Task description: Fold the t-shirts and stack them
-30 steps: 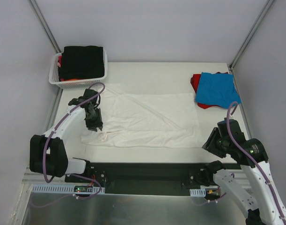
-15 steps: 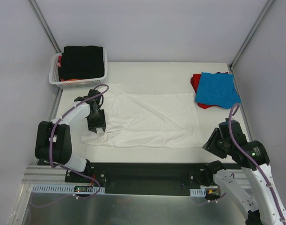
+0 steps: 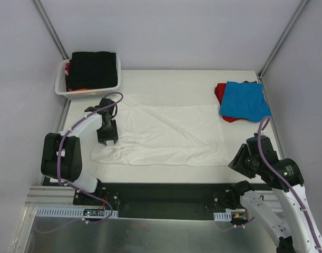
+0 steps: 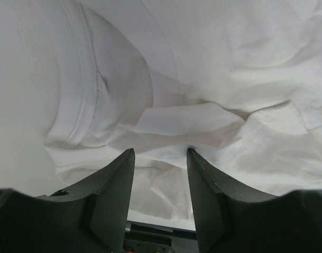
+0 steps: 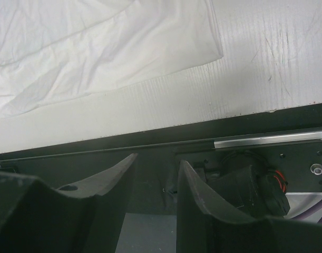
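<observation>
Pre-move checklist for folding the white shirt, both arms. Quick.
1. Left pincer jaws apart, nothing clamped: ok.
2. Left pincer above the white t-shirt, at its left end: ok.
3. White t-shirt lying flat: not ok, its left end is bunched and creased.
4. Left fingertips touching the cloth: cannot tell.
5. Right pincer open, empty, clear of the cloth: ok.
6. Blue t-shirt lying on red t-shirt at the far right: ok.
</observation>
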`<state>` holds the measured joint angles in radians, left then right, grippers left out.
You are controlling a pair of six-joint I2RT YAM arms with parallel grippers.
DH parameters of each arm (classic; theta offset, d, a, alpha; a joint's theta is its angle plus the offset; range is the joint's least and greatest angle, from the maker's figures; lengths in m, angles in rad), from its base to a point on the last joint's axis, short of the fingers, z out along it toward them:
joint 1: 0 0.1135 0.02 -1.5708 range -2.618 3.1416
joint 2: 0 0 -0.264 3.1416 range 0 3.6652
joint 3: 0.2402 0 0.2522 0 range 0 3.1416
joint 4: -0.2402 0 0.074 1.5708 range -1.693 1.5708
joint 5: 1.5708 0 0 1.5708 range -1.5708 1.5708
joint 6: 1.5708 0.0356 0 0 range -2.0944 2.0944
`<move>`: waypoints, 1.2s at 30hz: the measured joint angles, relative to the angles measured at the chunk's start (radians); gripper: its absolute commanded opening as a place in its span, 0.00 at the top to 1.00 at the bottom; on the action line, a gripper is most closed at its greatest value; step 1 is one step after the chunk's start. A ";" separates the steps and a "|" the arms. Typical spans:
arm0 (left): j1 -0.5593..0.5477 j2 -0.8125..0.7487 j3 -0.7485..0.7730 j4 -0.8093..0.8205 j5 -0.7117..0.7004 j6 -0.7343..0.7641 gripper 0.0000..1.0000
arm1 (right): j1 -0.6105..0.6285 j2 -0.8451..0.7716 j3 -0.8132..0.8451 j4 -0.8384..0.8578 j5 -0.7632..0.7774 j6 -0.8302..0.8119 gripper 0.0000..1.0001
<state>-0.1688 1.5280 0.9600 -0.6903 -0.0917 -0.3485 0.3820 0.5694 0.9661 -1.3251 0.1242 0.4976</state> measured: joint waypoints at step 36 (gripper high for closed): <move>0.000 -0.063 -0.083 0.059 0.129 0.006 1.00 | 0.000 0.020 0.000 0.000 0.000 -0.001 0.60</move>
<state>-0.1688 1.4654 0.8772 -0.6315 0.0368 -0.3424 0.3820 0.5896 0.9665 -1.3251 0.1238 0.4969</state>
